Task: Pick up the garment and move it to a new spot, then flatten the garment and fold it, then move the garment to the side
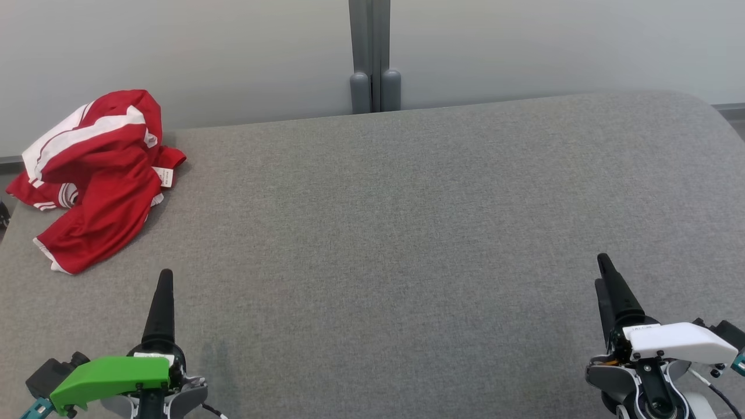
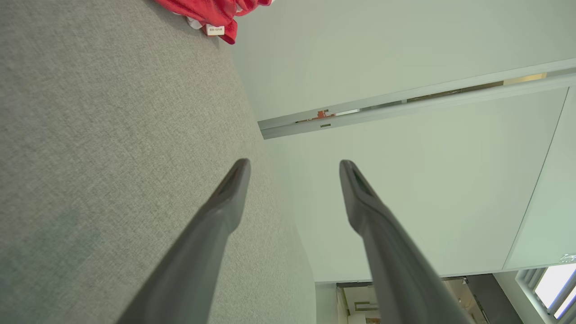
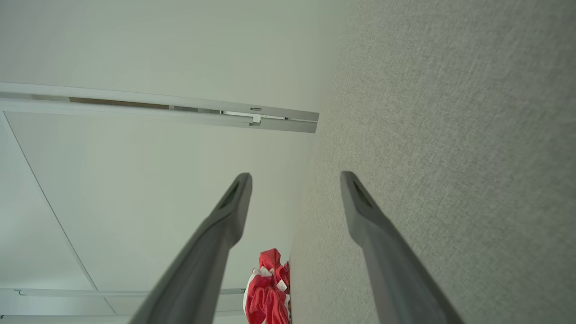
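A red garment (image 1: 99,174) with white stripes lies crumpled at the far left corner of the grey fabric surface (image 1: 407,233). Its edge with a small white tag peeks in at the top of the left wrist view (image 2: 211,11), and it appears small and distant in the right wrist view (image 3: 267,292). My left gripper (image 1: 166,276) hovers at the lower left, below the garment and apart from it. In the left wrist view its gripper (image 2: 294,166) stands open and empty. My right gripper (image 1: 602,262) sits at the lower right, also open (image 3: 294,177) with nothing in it.
A pale wall runs behind the surface, with a grey post (image 1: 372,58) at its middle. The surface's far edge runs along the wall and its right corner (image 1: 710,107) is rounded. Wide bare fabric spreads between the two grippers.
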`<state>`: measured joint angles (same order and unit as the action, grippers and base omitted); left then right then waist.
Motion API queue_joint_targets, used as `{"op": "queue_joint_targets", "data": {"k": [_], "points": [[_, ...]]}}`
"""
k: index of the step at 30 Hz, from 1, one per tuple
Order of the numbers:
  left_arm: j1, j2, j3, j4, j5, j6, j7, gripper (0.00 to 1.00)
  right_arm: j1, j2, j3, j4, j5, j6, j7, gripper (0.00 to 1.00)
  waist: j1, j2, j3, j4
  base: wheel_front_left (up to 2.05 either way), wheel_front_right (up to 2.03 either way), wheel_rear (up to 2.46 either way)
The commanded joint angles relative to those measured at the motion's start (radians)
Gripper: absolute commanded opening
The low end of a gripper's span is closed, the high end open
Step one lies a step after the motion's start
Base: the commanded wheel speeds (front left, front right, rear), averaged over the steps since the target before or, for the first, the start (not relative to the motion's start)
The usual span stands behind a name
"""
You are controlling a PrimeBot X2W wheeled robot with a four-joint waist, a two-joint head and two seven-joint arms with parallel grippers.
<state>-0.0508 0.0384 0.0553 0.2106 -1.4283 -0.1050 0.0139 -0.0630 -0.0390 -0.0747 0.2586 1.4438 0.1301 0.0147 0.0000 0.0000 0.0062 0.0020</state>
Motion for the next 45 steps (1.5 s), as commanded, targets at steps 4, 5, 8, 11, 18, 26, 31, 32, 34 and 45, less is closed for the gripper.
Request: {"op": "queue_joint_targets", "data": {"k": [4,5,8,11,18,26,31,32,34,45], "points": [[-0.005,0.006,-0.02,-0.053,0.099,0.023,-0.025,1.0,-0.015,-0.006,0.007,-0.044,-0.111,0.0,-0.025,1.0,0.0,0.0,0.0,0.001,0.0,0.0,0.0],[-0.004,0.006,-0.024,-0.058,0.113,0.027,-0.028,1.0,-0.014,-0.006,0.008,-0.047,-0.133,0.0,-0.028,1.0,0.0,0.0,0.0,0.001,0.0,0.0,0.0],[-0.001,0.007,-0.037,-0.074,0.155,0.04,-0.039,1.0,-0.011,-0.006,0.013,-0.057,-0.205,0.0,-0.04,1.0,0.0,0.0,0.001,0.002,0.0,0.0,0.0],[0.001,0.007,-0.053,-0.09,0.205,0.052,-0.051,1.0,-0.007,-0.007,0.021,-0.072,-0.274,0.0,-0.051,1.0,0.0,0.0,0.001,0.003,0.0,0.0,0.0],[0.005,0.008,-0.085,-0.115,0.321,0.078,-0.076,1.0,0.001,-0.007,0.039,-0.101,-0.413,0.0,-0.077,1.0,0.0,0.0,0.002,0.003,0.0,0.0,0.0],[0.011,0.009,-0.117,-0.127,0.469,0.094,-0.102,1.0,0.006,-0.008,0.066,-0.119,-0.536,0.0,-0.103,1.0,0.0,0.0,0.002,0.004,0.0,0.0,0.0],[0.013,0.01,-0.136,-0.131,0.555,0.104,-0.118,1.0,0.006,-0.009,0.086,-0.131,-0.616,0.001,-0.119,1.0,0.0,0.0,0.003,0.004,0.0,0.0,0.0],[0.014,0.01,-0.138,-0.132,0.57,0.106,-0.121,1.0,0.005,-0.009,0.087,-0.133,-0.632,0.001,-0.121,1.0,0.0,0.0,0.003,0.004,0.0,0.0,0.0],[0.016,0.01,-0.14,-0.131,0.601,0.11,-0.127,1.0,0.003,-0.009,0.087,-0.135,-0.66,0.001,-0.127,1.0,0.0,0.0,0.004,0.004,0.0,0.0,0.0],[0.026,0.011,-0.166,-0.118,0.747,0.124,-0.158,1.0,0.003,-0.01,0.108,-0.109,-0.839,0.001,-0.159,1.0,0.0,0.0,0.003,0.005,0.0,0.0,0.0]]}}
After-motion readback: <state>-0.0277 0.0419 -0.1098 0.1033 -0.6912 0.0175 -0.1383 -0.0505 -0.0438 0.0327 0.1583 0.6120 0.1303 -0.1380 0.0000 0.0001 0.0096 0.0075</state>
